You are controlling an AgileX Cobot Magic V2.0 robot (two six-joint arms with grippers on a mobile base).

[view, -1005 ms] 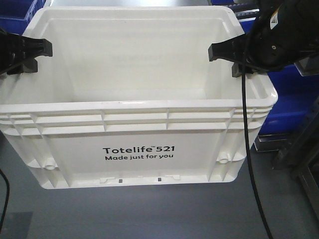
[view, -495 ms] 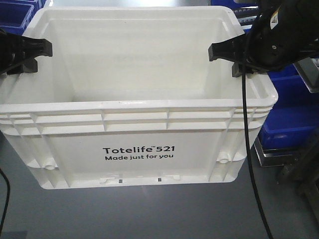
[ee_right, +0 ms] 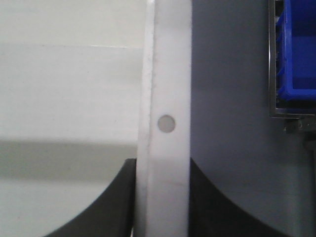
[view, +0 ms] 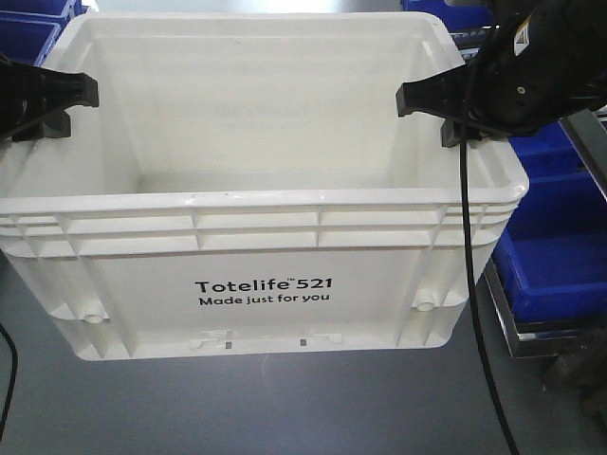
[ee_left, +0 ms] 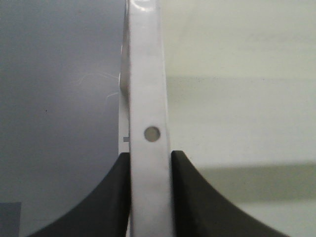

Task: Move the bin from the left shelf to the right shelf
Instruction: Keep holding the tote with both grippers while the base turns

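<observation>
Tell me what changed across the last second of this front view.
The blue plastic bins and metal rack behind the large white rectangular plastic tote slid downward in frame, so the base seems to be moving. Left gripper and right gripper stay clamped on its side rims; tote unchanged in view.

The bin point(view: 256, 275) is a large white rectangular plastic tote, open-topped and empty, with a ribbed band under its rim. Black print on the near long wall reads "Totelife 521 Made just for you". It is upright and level. The left claw point(view: 76, 109) and right claw point(view: 427, 116) pinch its short-side rims.
</observation>
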